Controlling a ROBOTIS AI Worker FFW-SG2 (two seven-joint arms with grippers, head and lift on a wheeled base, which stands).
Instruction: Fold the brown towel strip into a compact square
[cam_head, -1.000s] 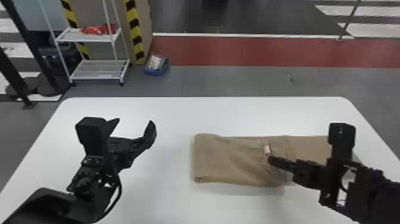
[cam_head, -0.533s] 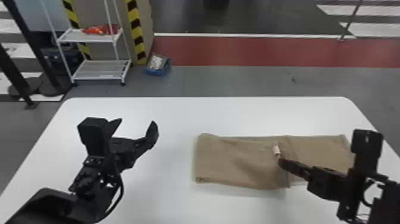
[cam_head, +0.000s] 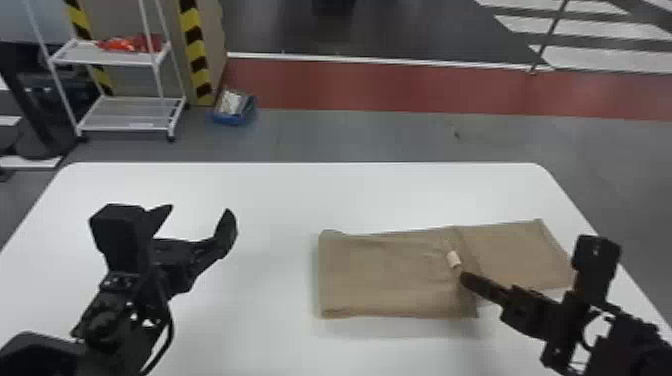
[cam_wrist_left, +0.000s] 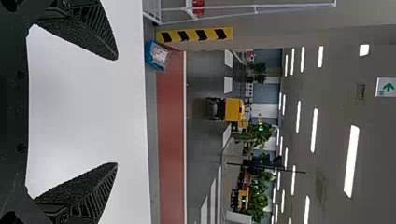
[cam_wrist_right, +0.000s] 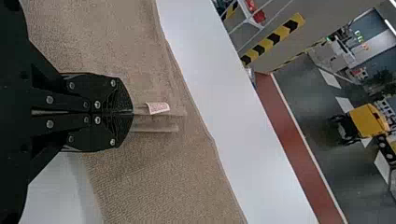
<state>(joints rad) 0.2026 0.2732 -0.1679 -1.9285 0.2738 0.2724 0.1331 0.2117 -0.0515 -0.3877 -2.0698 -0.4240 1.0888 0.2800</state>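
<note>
The brown towel strip (cam_head: 390, 275) lies on the right half of the white table, its left part a thicker folded layer and its right part a flatter one. My right gripper (cam_head: 465, 280) is at the edge between these parts, beside a small white tag. In the right wrist view, my right gripper (cam_wrist_right: 131, 112) is shut on the towel (cam_wrist_right: 173, 172), with cloth ridges and the tag just past its tips. Over the table's left side, my left gripper (cam_head: 200, 215) is parked open; in the left wrist view, that gripper (cam_wrist_left: 116, 111) has nothing between its fingers.
The white table (cam_head: 280, 200) has its far edge beyond both arms. On the floor behind stand a white wire shelf (cam_head: 130, 112) and a blue bin (cam_head: 235, 107), with a striped pillar (cam_head: 197, 55) between them.
My right gripper has moved to the right along the towel, and the folded layer's edge and the tag have shifted right with it. The left arm has barely changed.
</note>
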